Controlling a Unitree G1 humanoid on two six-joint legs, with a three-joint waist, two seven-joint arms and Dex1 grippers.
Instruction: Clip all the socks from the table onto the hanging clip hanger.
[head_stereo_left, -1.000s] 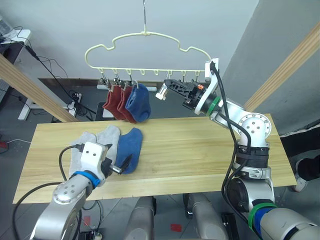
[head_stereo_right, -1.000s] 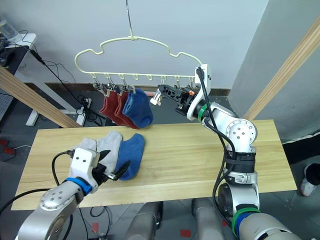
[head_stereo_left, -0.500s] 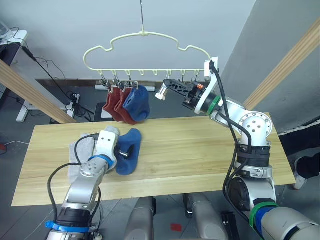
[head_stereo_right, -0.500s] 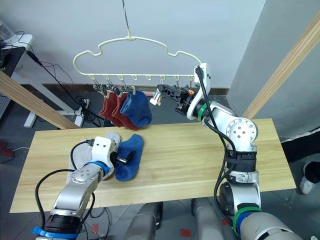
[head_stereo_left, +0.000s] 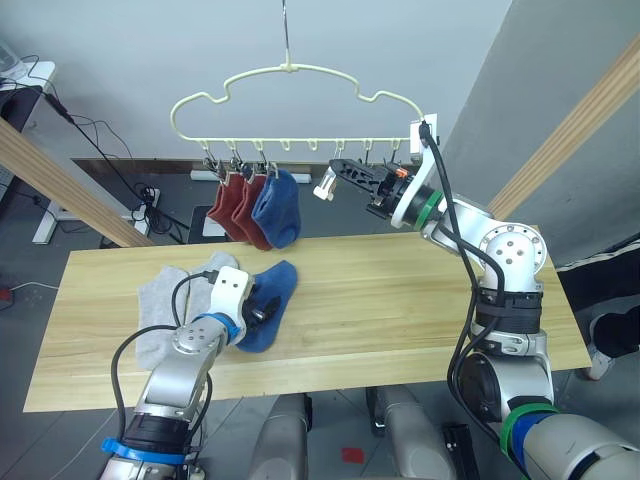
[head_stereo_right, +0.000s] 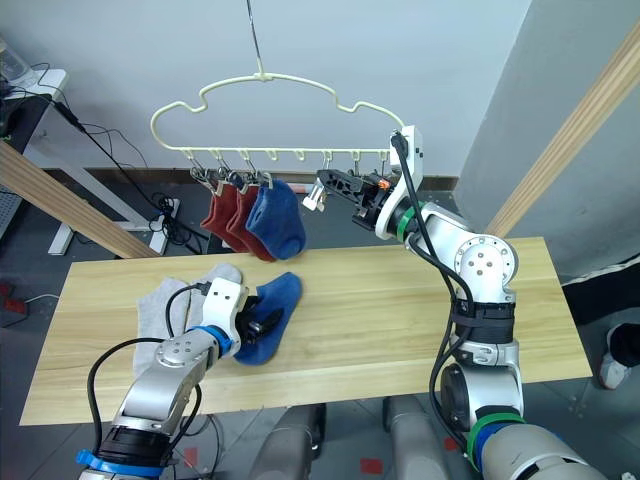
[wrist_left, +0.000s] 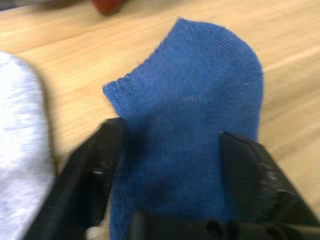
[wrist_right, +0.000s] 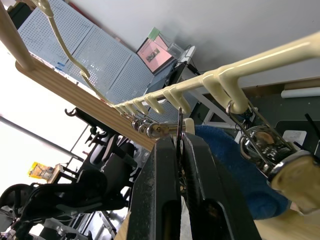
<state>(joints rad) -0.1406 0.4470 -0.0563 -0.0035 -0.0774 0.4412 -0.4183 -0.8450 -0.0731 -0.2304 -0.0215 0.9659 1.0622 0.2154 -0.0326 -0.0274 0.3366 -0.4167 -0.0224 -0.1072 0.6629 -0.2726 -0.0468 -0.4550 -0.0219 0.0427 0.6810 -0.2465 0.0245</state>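
The cream clip hanger (head_stereo_left: 290, 72) hangs above the table (head_stereo_left: 400, 300). Two rust red socks (head_stereo_left: 232, 205) and a blue sock (head_stereo_left: 277, 208) hang from its left clips. A second blue sock (head_stereo_left: 275, 295) lies on the table beside two light grey socks (head_stereo_left: 160, 305). My left gripper (head_stereo_left: 262, 310) rests low on that blue sock (wrist_left: 200, 95), open, with one finger (wrist_left: 95, 175) on each side of the cloth. My right gripper (head_stereo_left: 335, 166) is held up at the hanger's bar. It is shut on the thin metal lever of a clip (wrist_right: 179, 122), next to an empty clip (head_stereo_left: 323, 185).
Slanted wooden poles cross at the left (head_stereo_left: 60, 170) and the right (head_stereo_left: 580, 130). Cables and a power strip (head_stereo_left: 150, 205) lie on the floor behind the table. The right half of the tabletop holds bare wood.
My left gripper came down onto the blue sock, which slid slightly right. The right gripper stayed at the clip.
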